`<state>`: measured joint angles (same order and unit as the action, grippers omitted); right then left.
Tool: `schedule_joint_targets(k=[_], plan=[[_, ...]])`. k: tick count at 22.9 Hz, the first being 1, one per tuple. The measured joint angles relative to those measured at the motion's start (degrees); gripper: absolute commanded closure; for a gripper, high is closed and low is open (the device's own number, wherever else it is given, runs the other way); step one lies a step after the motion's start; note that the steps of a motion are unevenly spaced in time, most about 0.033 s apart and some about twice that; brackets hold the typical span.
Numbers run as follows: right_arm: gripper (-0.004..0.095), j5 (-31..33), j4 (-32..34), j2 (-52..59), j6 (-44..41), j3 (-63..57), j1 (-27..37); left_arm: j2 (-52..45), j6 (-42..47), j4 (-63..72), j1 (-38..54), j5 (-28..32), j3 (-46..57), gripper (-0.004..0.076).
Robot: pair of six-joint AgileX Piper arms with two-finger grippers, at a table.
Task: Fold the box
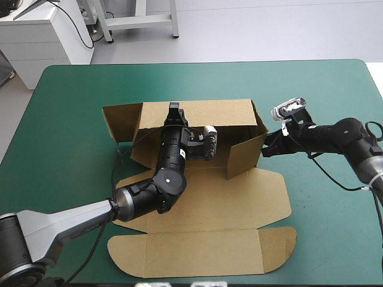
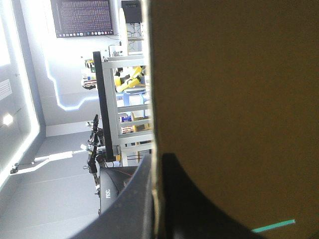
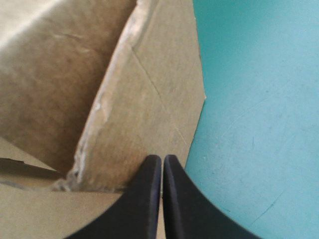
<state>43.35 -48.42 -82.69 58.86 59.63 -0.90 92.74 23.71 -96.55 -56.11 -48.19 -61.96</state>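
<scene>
So the box (image 1: pixel 197 215) sits about mid-table with its long axis running left to right. Most of it lies flat on the near side, and the back wall (image 1: pixel 203 113) is up, with the top panel folded forward over it. At the box's left end, the left end flap (image 1: pixel 121 122) juts out loose with nothing holding it. Next along, the left gripper (image 1: pixel 174 109) reaches over the flat panels and is shut at the back wall's top edge, a bit left of its middle (in the left wrist view the board's broad face fills the right of the frame close up).

At the box's right end, the right end flap (image 1: pixel 245 158) is angled partway inward. The right gripper (image 1: pixel 267 146) is just outside it, fingers pressed together with nothing between them as far as we can see, tips at the flap's outer face.

That's the bit we reckon matters: the flap lies straight ahead of the right gripper, so the right arm is the one placed to push it in. The teal-green cover (image 1: pixel 72 155) is flat and shows all round the box, with plenty of room beyond its right end.
</scene>
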Motion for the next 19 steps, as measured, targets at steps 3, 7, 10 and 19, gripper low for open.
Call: schedule_joint_targets(k=[3, 7, 10, 19], plan=[[0.0491, 3.67, 0.3, 0.0, 3.74, -0.07, 0.0, 0.0, 0.0, 0.0, 0.0, 0.0, 0.0, 0.0731], [0.0227, 9.52, 1.96, 0.0, 7.68, -0.13, 0.0, 0.0, 0.0, 0.0, 0.0, 0.51, 0.0, 0.0731], [0.0233, 5.41, 2.01, 0.0, 8.73, -0.13, 0.0, 0.0, 0.07, -0.05, 0.0, 1.3, 0.0, 0.0731], [0.0235, 1.03, -4.37, 0.72, 7.86, -4.27, -2.12, 0.0, 0.14, -0.21, 0.0, 1.5, 0.0, 0.0731]])
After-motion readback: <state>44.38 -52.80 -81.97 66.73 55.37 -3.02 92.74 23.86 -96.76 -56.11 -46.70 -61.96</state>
